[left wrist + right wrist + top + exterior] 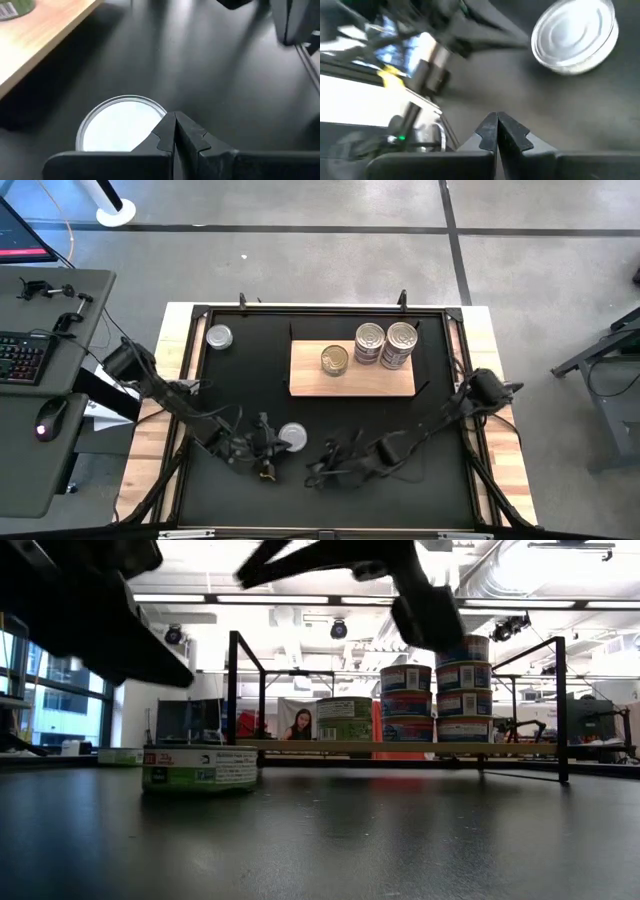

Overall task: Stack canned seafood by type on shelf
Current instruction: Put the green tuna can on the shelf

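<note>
My left tool [266, 448] hangs low at the near edge of the black mat [240, 380], fingers together, empty. The loose silver tin [294, 437] sits just to its right, touching nothing I can see. My right tool [325, 460] is also closed, near right of that tin; left is nearer. Another tin [219, 337] lies far left. The shelf [310, 380] farther back holds one tin [335, 360] and two stacks [386, 345].

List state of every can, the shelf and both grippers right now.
left gripper: shut, empty, beside the loose tin
right gripper: shut, empty, low over the mat
loose tin: upright on mat, ungripped
far tin: upright on mat, off shelf
single can: on shelf
two stacks: upright on shelf
shelf: flat, partly filled
</note>
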